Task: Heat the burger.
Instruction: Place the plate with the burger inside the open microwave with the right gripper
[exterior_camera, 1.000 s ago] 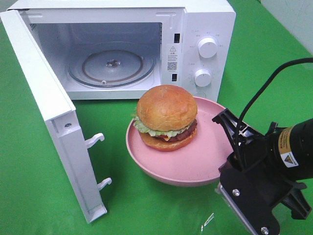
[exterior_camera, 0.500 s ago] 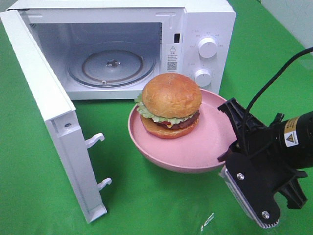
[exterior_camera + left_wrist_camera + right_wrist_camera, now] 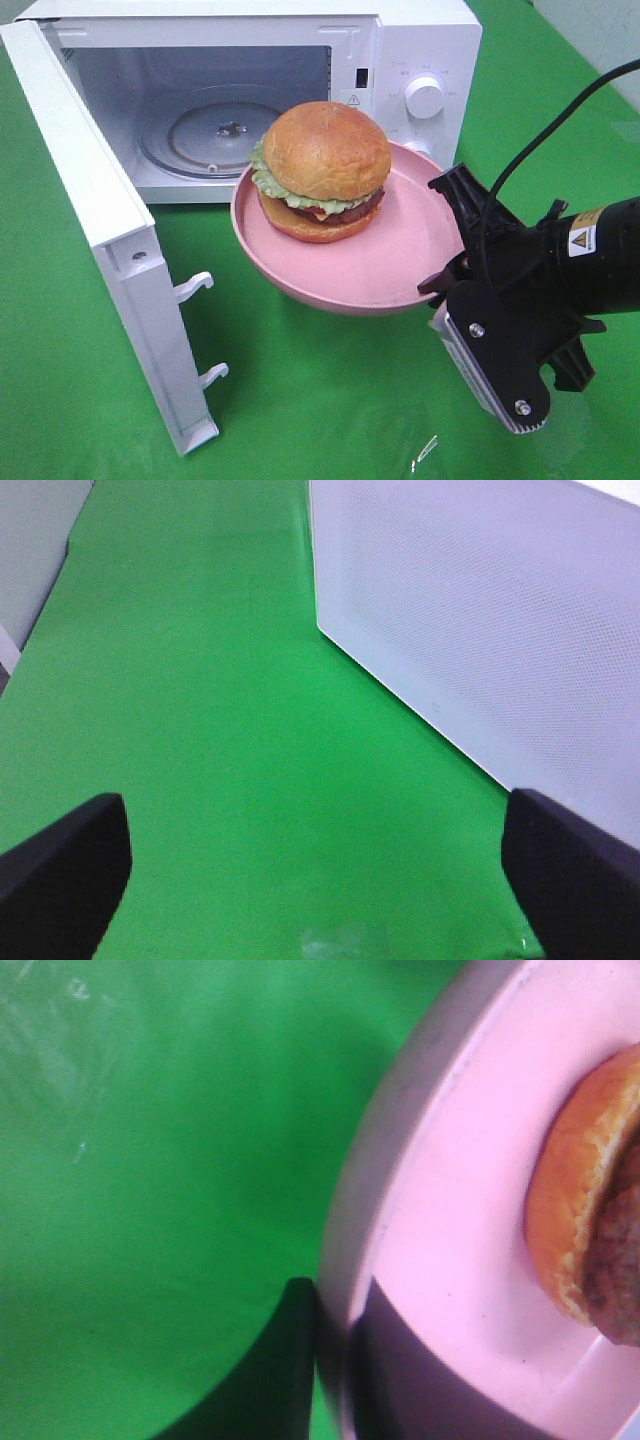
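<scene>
The burger with its glossy bun, lettuce and dark patty sits on a pink plate held up off the green cloth, just in front of the open microwave. My right gripper is shut on the plate's right rim. In the right wrist view its dark fingers pinch the plate's rim, with the burger at the edge of the picture. My left gripper is open with nothing between its fingers, beside the microwave door. It does not show in the exterior view.
The microwave door stands swung wide open on the left, latch hooks facing the plate. Inside lies the glass turntable. Two knobs sit on the panel. Green cloth covers the table.
My right gripper has lifted the plate with the burger and carried it left, toward the microwave's opening. The left gripper has stayed open.
</scene>
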Robot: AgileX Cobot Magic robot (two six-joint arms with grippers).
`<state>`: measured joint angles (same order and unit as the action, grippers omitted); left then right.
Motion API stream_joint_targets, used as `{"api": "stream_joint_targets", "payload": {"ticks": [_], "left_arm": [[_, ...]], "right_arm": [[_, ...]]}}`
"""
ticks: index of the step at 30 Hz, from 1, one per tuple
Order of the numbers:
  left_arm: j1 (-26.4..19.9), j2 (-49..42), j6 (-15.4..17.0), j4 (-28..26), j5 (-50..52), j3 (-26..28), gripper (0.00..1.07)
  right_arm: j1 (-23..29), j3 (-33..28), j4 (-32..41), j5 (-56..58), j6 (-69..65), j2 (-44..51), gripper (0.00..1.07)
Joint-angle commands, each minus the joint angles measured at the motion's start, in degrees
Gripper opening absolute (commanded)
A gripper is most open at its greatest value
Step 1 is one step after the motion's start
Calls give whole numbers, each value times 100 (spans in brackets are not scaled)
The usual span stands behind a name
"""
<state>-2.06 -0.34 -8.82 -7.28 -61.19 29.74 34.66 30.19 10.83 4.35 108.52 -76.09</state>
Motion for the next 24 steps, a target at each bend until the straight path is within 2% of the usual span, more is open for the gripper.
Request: {"api": "stream_joint_targets", "payload": {"ticks": [1,4,8,12,24], "left_arm": [[-17,-92,46,-52,-17,-11,93],[-17,-92,46,-52,-17,-11,93],[-17,-92,46,-52,-17,-11,93],[-17,-92,46,-52,-17,-11,93],[-17,-92,46,-52,-17,-11,93]], "right_arm": [[0,126,-189,-355,34,74,0],[6,126,-722,-361,-264,74,0],[6,126,-1049,-361,-493,57,0],[11,178,-1117,-304,-613,-17,0],[11,859,-1083,-52,-676,-762,0]]}}
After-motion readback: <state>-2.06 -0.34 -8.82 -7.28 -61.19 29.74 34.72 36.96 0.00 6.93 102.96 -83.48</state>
